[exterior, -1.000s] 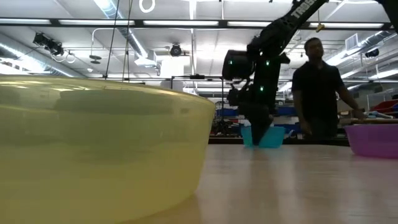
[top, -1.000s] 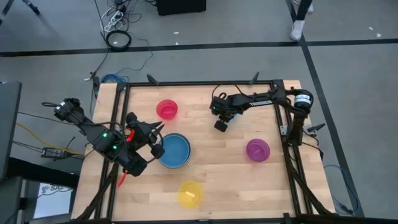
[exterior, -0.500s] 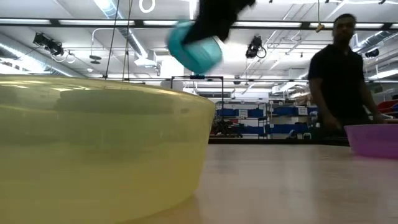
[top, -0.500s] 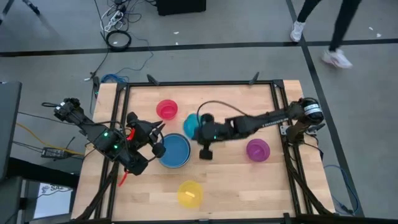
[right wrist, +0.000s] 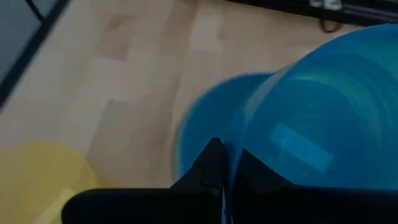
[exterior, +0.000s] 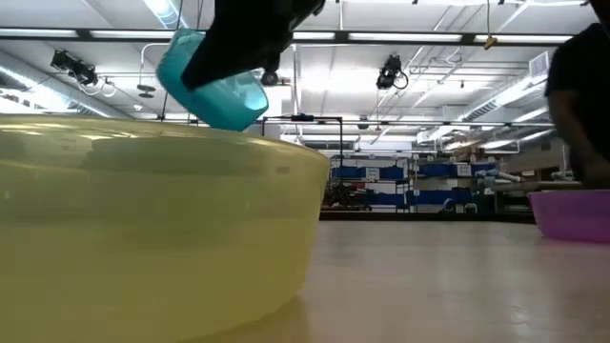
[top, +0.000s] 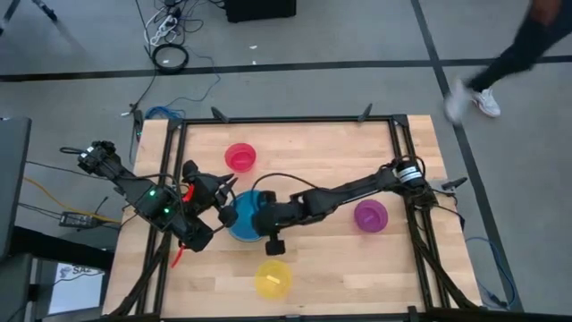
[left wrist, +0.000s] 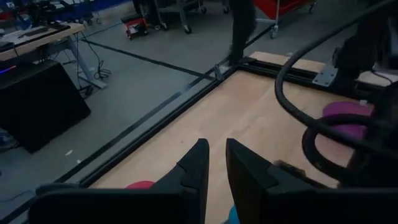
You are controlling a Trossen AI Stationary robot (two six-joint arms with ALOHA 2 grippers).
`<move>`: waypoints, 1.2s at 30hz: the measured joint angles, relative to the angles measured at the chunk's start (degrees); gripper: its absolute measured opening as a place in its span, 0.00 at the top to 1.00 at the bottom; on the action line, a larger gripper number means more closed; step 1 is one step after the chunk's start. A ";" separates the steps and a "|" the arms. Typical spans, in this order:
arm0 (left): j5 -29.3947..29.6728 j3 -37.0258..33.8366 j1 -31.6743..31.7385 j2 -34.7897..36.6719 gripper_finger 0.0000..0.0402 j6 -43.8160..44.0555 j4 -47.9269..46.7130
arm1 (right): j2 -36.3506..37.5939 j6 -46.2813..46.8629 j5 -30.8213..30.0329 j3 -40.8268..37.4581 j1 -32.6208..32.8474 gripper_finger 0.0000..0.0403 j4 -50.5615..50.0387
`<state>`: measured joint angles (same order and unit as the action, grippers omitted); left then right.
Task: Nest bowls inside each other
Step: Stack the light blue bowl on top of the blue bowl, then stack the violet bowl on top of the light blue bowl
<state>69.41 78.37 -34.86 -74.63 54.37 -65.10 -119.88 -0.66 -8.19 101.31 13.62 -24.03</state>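
Note:
My right gripper [right wrist: 225,163] is shut on the cyan bowl [exterior: 214,86] and holds it in the air over the blue bowl [top: 239,224], which rests on its base left of the table's middle. The arm reaches in from the table's right side. My left gripper [left wrist: 214,171] hovers beside the blue bowl's left rim. A narrow gap shows between its fingers, with nothing in it. The pink-red bowl [top: 239,157] sits at the far left, the purple bowl [top: 371,215] at the right and the yellow bowl [top: 273,277] near the front edge. My right gripper pinches the cyan bowl's wall at its rim [right wrist: 231,149], with the wall standing between the two fingers. The fingers come slanting down from the table's right side. The bowl is lifted clear and hangs tilted below the gripper, above the blue bowl [right wrist: 202,118].
In the low view the yellow bowl [exterior: 143,219] fills the near left and the purple bowl [exterior: 572,214] sits at the right. A black frame [top: 286,119] runs round the table. A person [top: 500,63] walks on the floor beyond the far right corner.
My right gripper has lifted the cyan bowl off the table's far right part and carried it left and nearer, to above the blue bowl. The wrist has rolled and the bowl has tipped. The person has walked off to the right.

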 joint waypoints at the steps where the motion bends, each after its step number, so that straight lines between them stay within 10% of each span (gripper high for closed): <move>1: -0.38 0.00 -0.01 0.00 0.84 0.04 -0.06 | -0.65 0.39 0.79 0.54 -0.10 1.00 0.00; 21: -2.10 -7.56 -0.01 0.00 0.84 10.39 0.93 | 0.09 0.99 3.17 0.97 -0.48 0.65 -2.81; 36: -4.64 -7.56 -3.54 0.00 0.84 10.63 5.53 | 11.52 9.36 -8.32 -2.22 -4.25 0.66 -44.61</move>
<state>64.77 70.81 -38.41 -74.63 65.00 -59.58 -108.35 8.70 -16.50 99.09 9.37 -68.65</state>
